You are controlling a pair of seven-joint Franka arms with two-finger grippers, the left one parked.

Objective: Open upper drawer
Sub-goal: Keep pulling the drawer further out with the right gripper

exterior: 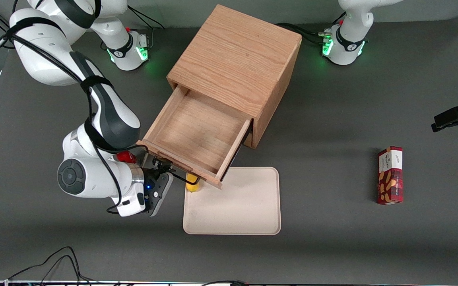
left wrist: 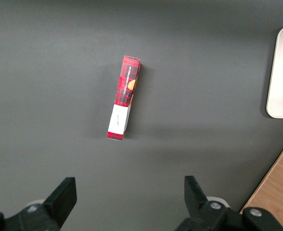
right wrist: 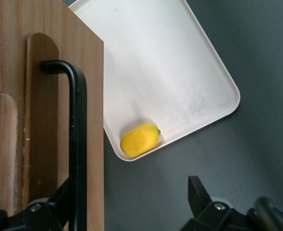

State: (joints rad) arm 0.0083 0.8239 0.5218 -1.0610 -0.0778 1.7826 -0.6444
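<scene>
The upper drawer [exterior: 197,131] stands pulled well out of the cube-shaped oak cabinet [exterior: 237,59], and its shallow wooden tray is bare. Its front panel [right wrist: 91,96] carries the black wire handle [right wrist: 77,134]. My right gripper [exterior: 163,169] is at the drawer's front, nearer the front camera than the cabinet. In the right wrist view the gripper [right wrist: 129,204] is open wide. One of its fingers [right wrist: 59,202] lies right by the handle bar and the other finger [right wrist: 199,192] stands well apart over the table. The lower drawer is hidden under the upper one.
A cream tray [exterior: 245,206] lies on the table just in front of the open drawer, with a yellow fruit [exterior: 192,184] in its corner under the drawer front; both show in the right wrist view [right wrist: 140,139]. A red box [exterior: 390,174] lies toward the parked arm's end.
</scene>
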